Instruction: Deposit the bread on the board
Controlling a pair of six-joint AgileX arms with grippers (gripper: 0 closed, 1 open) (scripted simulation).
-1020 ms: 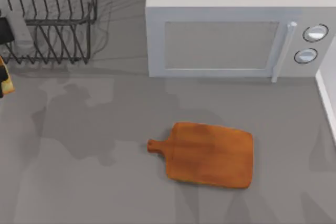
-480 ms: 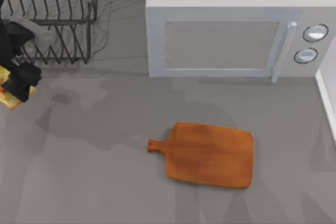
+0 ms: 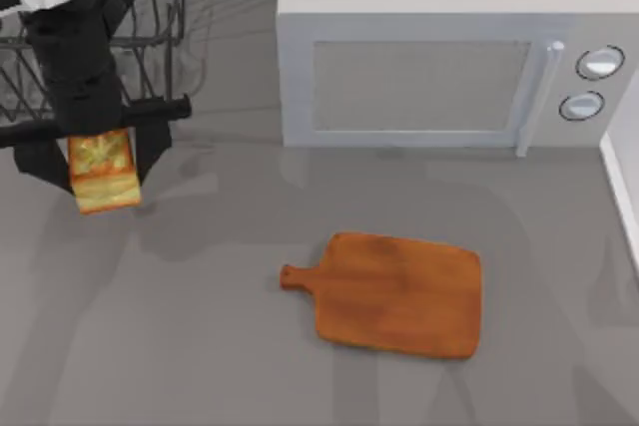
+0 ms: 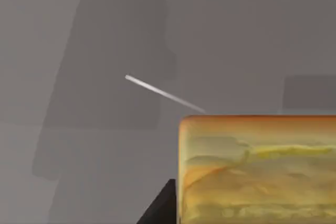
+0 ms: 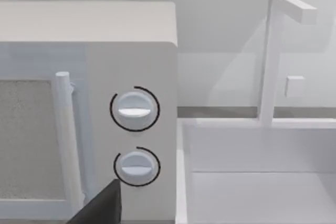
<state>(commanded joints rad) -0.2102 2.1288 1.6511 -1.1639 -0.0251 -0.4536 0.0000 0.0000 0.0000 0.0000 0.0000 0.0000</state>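
Observation:
The bread (image 3: 103, 173), a small block with a toasted golden top, hangs above the table at the left, in front of the wire rack. My left gripper (image 3: 97, 162) is shut on it, with one black finger on each side. Close up in the left wrist view, the bread (image 4: 257, 169) has a dark finger (image 4: 160, 208) beside it. The orange-brown board (image 3: 399, 293) lies flat at the table's middle, its stubby handle pointing left, well to the right of the bread. In the right wrist view a dark bit of the right gripper's finger (image 5: 100, 205) shows in front of the microwave.
A large white microwave (image 3: 439, 47) stands at the back behind the board, its door shut and two knobs (image 5: 134, 109) at its right. A black wire dish rack (image 3: 150, 37) sits at the back left. A white sink (image 5: 257, 182) lies right of the microwave.
My left arm has swung in from the table's left edge toward the right, carrying the bread along. The board has not moved.

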